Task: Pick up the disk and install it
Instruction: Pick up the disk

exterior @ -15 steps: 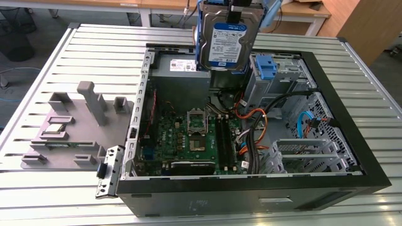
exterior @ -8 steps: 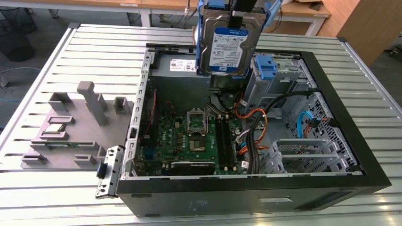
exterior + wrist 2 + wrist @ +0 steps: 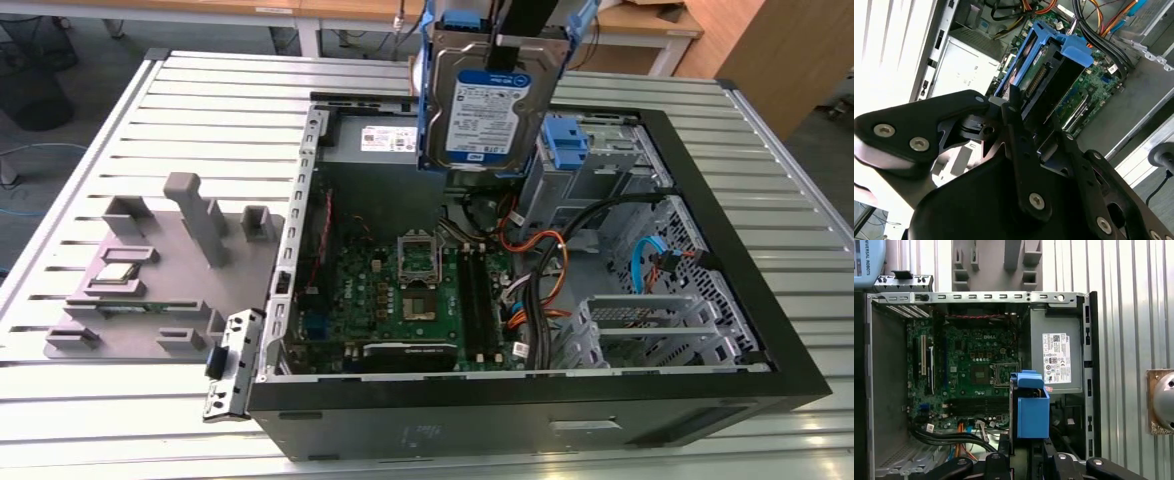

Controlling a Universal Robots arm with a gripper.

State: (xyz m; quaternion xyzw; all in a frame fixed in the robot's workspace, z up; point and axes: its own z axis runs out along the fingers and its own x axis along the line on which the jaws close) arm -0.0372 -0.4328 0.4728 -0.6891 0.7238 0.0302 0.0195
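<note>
Exterior view: tool is clamped on the disk, gripping it at its upper edge. The disk hangs on edge in the air with its label facing the camera and a blue frame round its sides. It is over the far part of the open computer case, not seated in any bay. The case lies on its side on the slatted worktop. The power supply is behind the disk's lower edge. A second blue bracket stands in the metal drive cage, just to the exterior view's right of the disk. The motherboard sits on the case floor, with orange and black cables beside it on the exterior view's right. A grey fixture sits on the worktop, on the exterior view's left of the case.

Second wrist view: the black fingers pinch the disk across its flat faces. The disk is seen end-on, with its connector row visible and blue frame on both sides. The motherboard, cables and power supply lie beyond it inside the case.

First wrist view: looking straight into the case. The disk is edge-on, held by the tool. It lines up over the seam between motherboard and power supply.
</note>
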